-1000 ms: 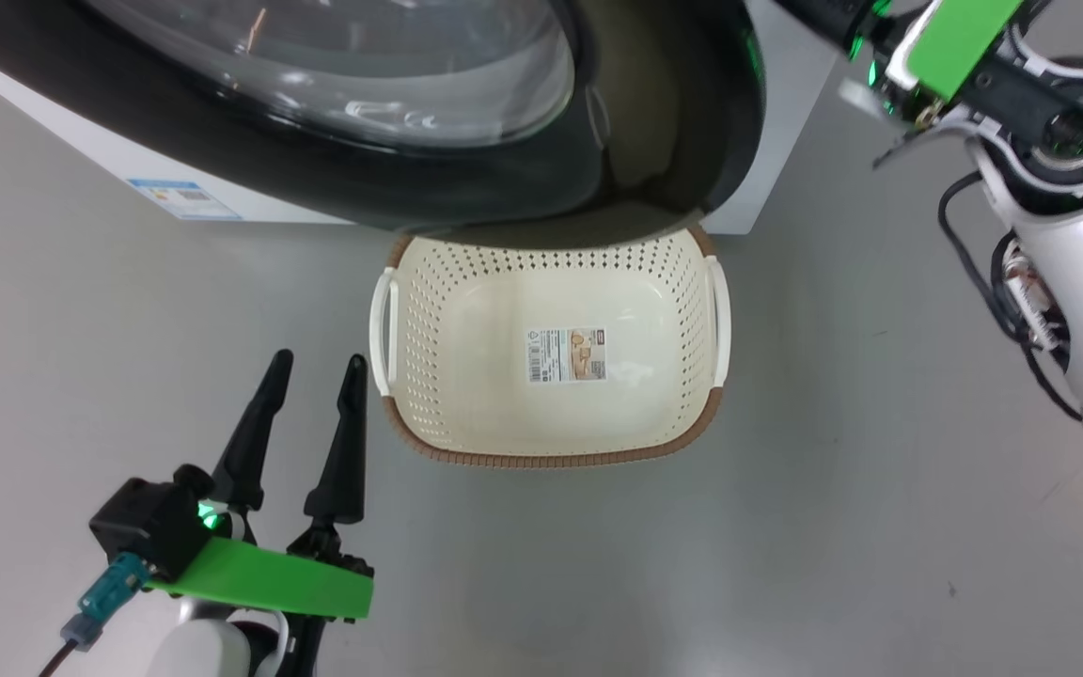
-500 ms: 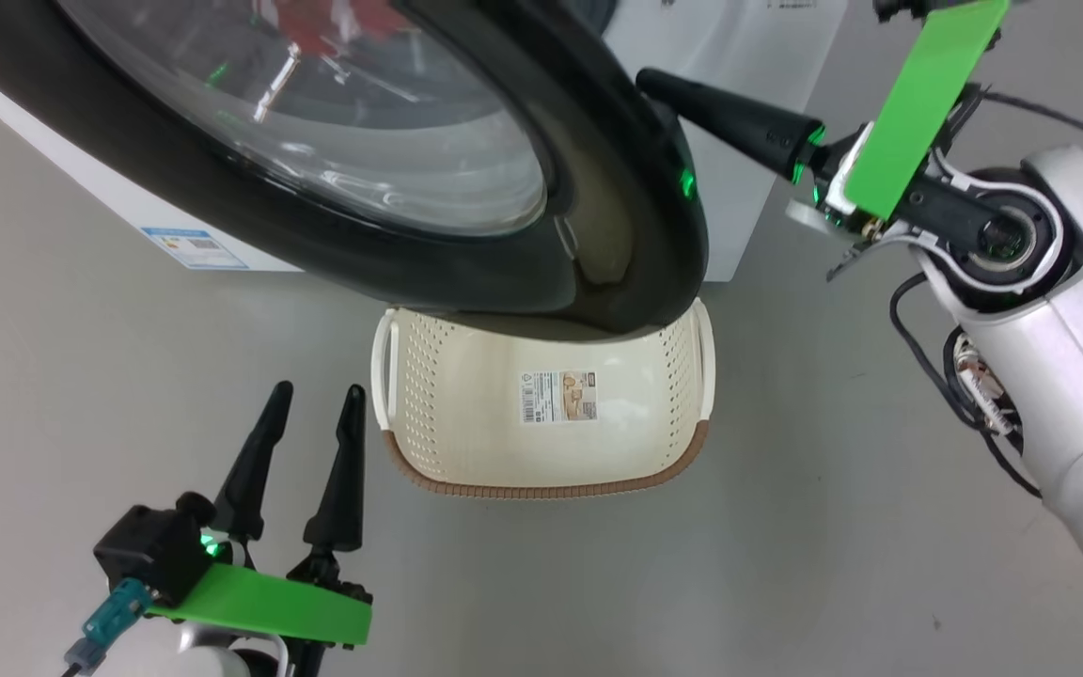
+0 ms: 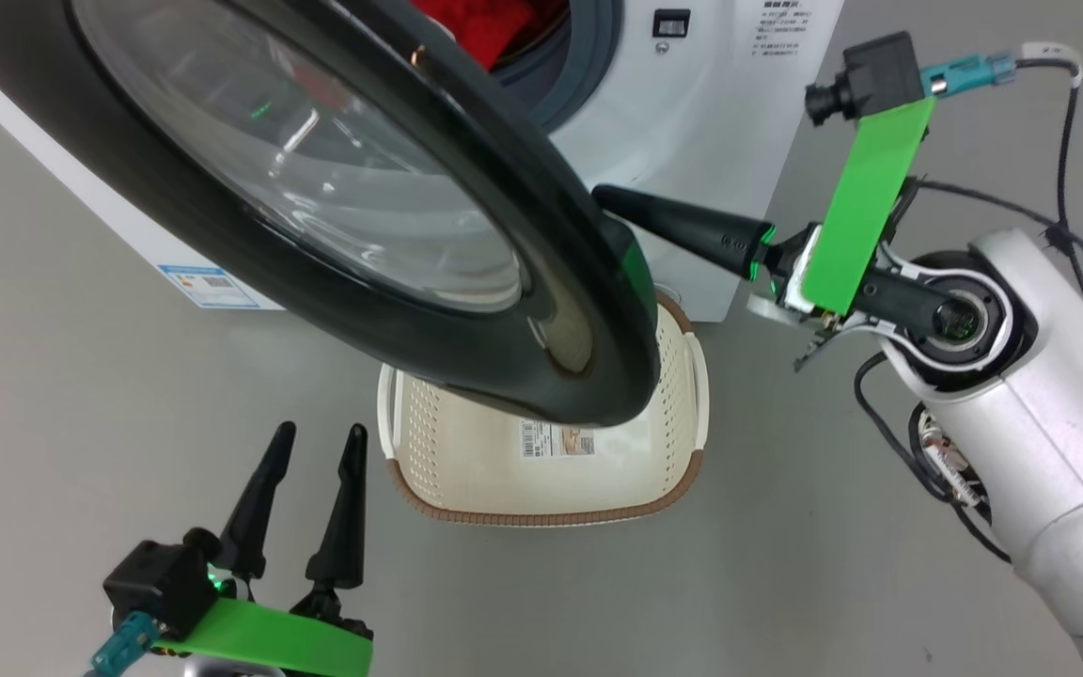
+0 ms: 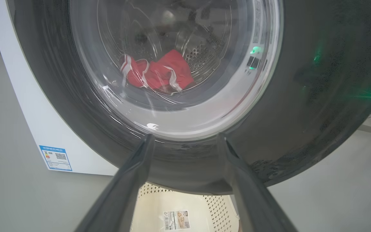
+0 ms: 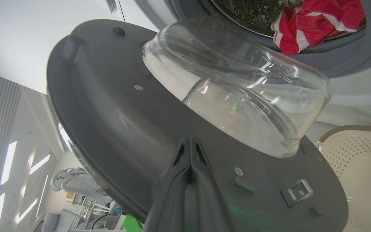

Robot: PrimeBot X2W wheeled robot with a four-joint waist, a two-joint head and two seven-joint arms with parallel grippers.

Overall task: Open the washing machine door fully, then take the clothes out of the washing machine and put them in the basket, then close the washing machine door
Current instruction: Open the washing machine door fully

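Two dark fingers of my right gripper [image 3: 609, 199] are shut tight against the inside of the big round black-rimmed glass door [image 3: 551, 310], half open above the small cream plastic basket [image 3: 541, 515]; I should push slowly outward and not slip off; my left gripper [image 3: 321, 431] hangs wide.

One washing machine [image 3: 720, 132]; one door [image 3: 316, 188]; one basket [image 3: 541, 516].

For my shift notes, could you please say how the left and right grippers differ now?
The left gripper is open; the right gripper is shut. The left gripper hangs empty over the floor beside the basket; the right gripper's tip meets the inner face of the washing machine door. Both have long dark fingers.
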